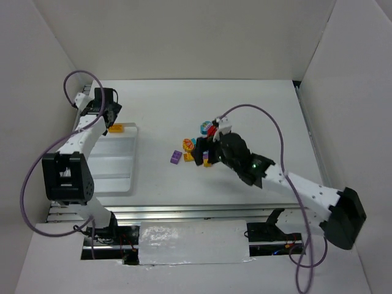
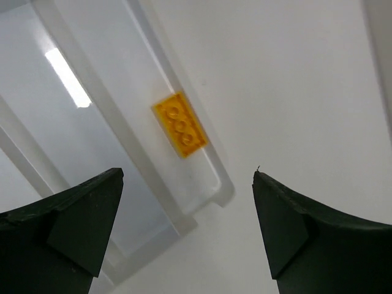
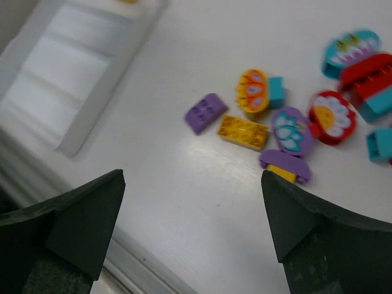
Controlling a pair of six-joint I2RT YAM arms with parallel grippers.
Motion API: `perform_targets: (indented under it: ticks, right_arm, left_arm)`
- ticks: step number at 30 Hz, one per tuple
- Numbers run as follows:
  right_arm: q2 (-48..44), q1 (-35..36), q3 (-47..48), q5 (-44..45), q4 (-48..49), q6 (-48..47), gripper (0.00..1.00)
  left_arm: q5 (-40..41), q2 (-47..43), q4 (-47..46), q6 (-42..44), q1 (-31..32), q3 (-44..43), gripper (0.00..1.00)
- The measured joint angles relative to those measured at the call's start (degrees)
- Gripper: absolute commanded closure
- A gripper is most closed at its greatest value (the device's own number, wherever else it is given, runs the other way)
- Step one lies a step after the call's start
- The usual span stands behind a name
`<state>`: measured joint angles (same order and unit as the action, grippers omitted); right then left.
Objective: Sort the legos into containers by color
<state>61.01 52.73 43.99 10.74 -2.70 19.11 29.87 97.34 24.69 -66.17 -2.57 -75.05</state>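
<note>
- Left jaws hang wide and empty over the tray [image 2: 199, 180]. A yellow-orange brick [image 2: 180, 124] lies flat in its outermost compartment (probably that colour's row).
- Right jaws, equally wide and empty, hover over the bench [image 3: 184, 202] near the loose legos [image 3: 288, 128].
- The purple brick [image 3: 206, 113] sits apart; the others crowd together, hampering clean grips.

No legible text, number, brand name or label appears in any view. The only printed marks are pictorial and lie at the right of the right wrist view: a flower on the red brick [image 3: 331, 116], and wing-like patterns on the purple brick [image 3: 291, 130], orange brick [image 3: 252, 90] and teal brick [image 3: 350, 50]. None carries lettering.
</note>
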Motion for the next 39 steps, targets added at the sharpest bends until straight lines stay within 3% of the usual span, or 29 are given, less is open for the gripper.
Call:
perform_targets:
  ticks: [4,8,12,17,23,39]
  right_arm:
    - [15.43,-12.09,9.14,1.79,-6.84,8.87,0.01]
    - [28.06,-13.05,15.74,3.63,-14.67,12.85,0.08]
    - [35.06,-12.74,18.93,4.31,-19.02,14.71,0.15]
    - [35.45,-12.46,17.16,4.48,-19.54,16.44,0.29]
    - [36.35,-11.93,16.28,4.50,-19.06,17.25,0.34]
    - [41.03,-10.71,16.39,5.73,-18.01,16.79,0.53]
  left_arm:
    - [-2.12,-11.87,0.15,5.40,6.58,0.48,0.01]
    - [-6.91,-26.34,-1.95,10.51,15.85,6.51,0.00]
    - [-12.33,-36.35,-0.79,14.32,19.08,14.29,0.00]
    - [-15.82,-40.87,5.79,19.85,19.54,18.18,0.00]
    - [-17.14,-47.84,10.88,25.44,19.61,19.34,0.00]
    - [-16.65,-47.21,14.80,30.47,19.61,20.09,0.00]
